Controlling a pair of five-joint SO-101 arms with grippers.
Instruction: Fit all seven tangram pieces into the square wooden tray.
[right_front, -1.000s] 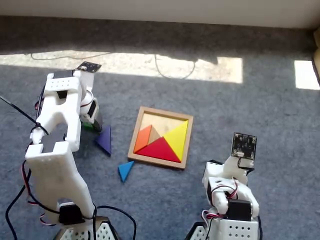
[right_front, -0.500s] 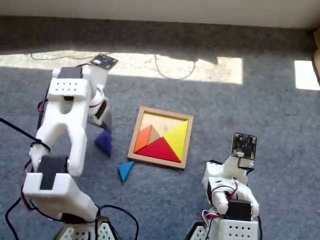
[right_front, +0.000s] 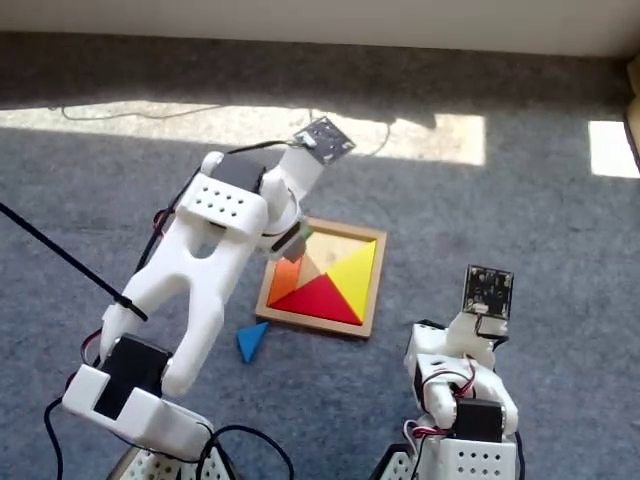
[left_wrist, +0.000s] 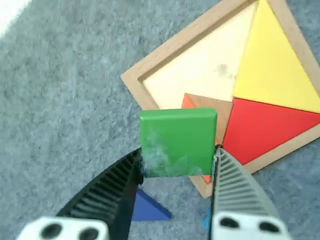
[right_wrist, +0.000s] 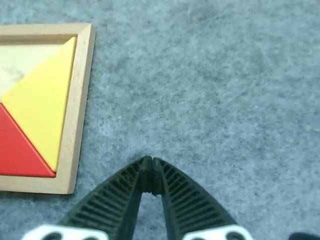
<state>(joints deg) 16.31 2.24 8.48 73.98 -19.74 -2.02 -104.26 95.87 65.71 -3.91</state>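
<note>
My left gripper (left_wrist: 177, 167) is shut on a green square piece (left_wrist: 178, 142), holding it above the far-left corner of the square wooden tray (left_wrist: 134, 80). In the high view the same green square piece (right_front: 293, 240) sits at the tray's (right_front: 372, 290) upper left side, under the left arm. A yellow triangle (right_front: 355, 270), a red triangle (right_front: 320, 298) and an orange piece (right_front: 285, 275) lie in the tray. A light blue triangle (right_front: 250, 340) lies on the carpet in front of it. My right gripper (right_wrist: 150, 177) is shut and empty over bare carpet, right of the tray (right_wrist: 80, 100).
A dark blue piece (left_wrist: 147, 210) lies on the carpet under my left gripper. The upper part of the tray floor (right_front: 330, 245) is bare wood. A cable (right_front: 345, 150) runs over the sunlit carpet behind the tray. The right arm (right_front: 455, 375) stands at the front right.
The left arm has swung right from the carpet at the left to the tray's left corner, carrying the green square. It now covers the dark blue piece in the high view. The right arm stayed still.
</note>
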